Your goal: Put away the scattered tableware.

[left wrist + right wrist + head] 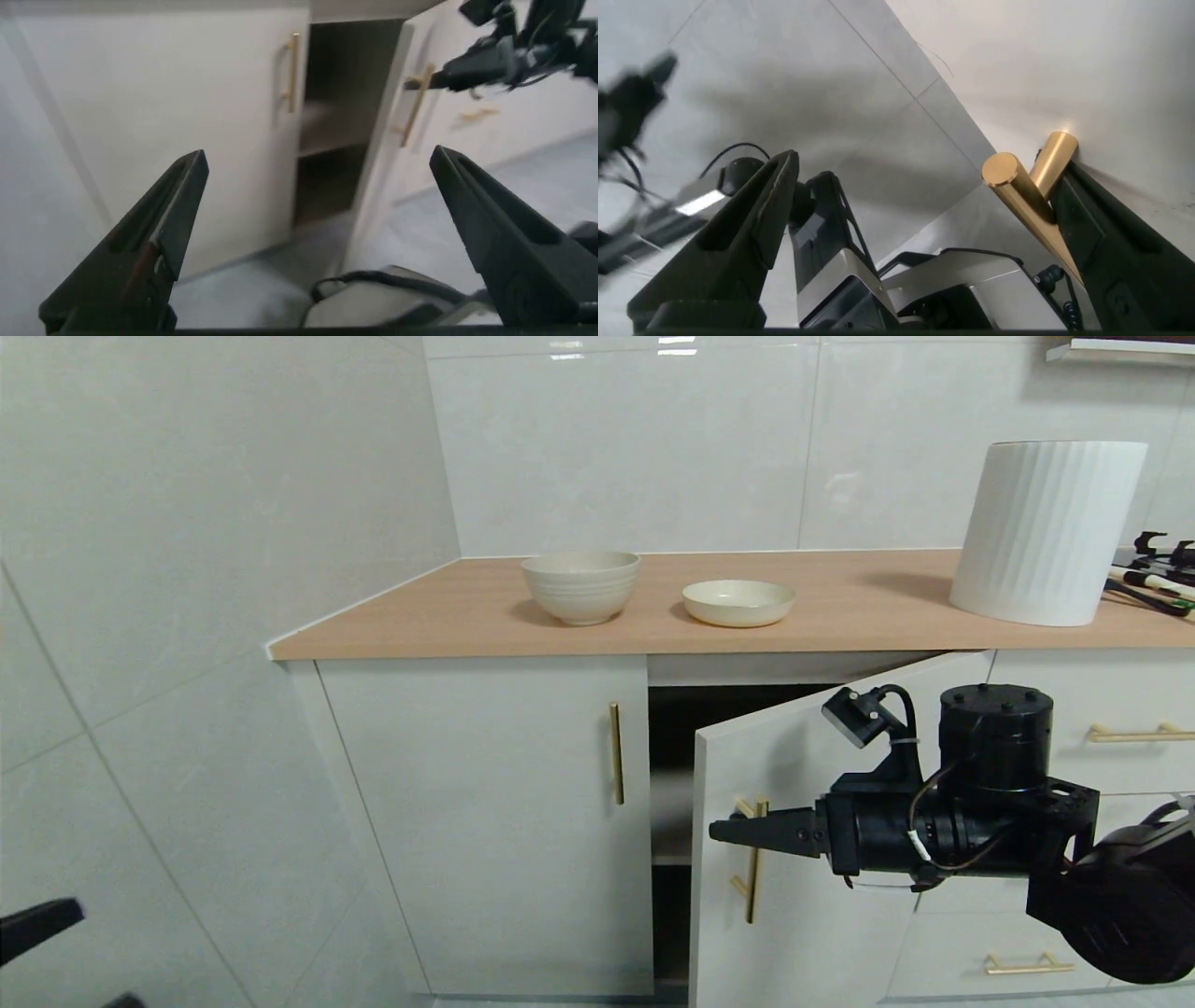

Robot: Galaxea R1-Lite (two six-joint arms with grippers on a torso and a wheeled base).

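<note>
Standing ajar beneath the wooden desk (448, 616), the right-hand cupboard door (803, 915) has the right gripper (726, 829) at its gold bar handle (750, 891). The right wrist view shows its fingers (738, 243) spread wide, with the handle lying against one of them rather than pinched. That reads as a hook-and-pull hold meant to swing the door wider. The gap opens on a dark interior with a shelf (325, 133), the likely home for the tableware.

Low at the robot's left, well apart from the cupboard, the left gripper (320, 159) moves with its fingers (159, 243) also spread and nothing between them, seemingly on its way to the left door's handle.

Two pieces sit on the desk above the cupboard: one ribbed cream bowl (580, 586) and, just beside it, one shallow cream dish (738, 602), both upright and neither yet touched. One tall white ribbed container (1050, 532) stands further right, with a few utensils (1153, 583) at the edge. The cupboard has two doors, the left door (485, 821) shut, each with one handle. Two drawer handles (1139, 735) show on the right.
</note>
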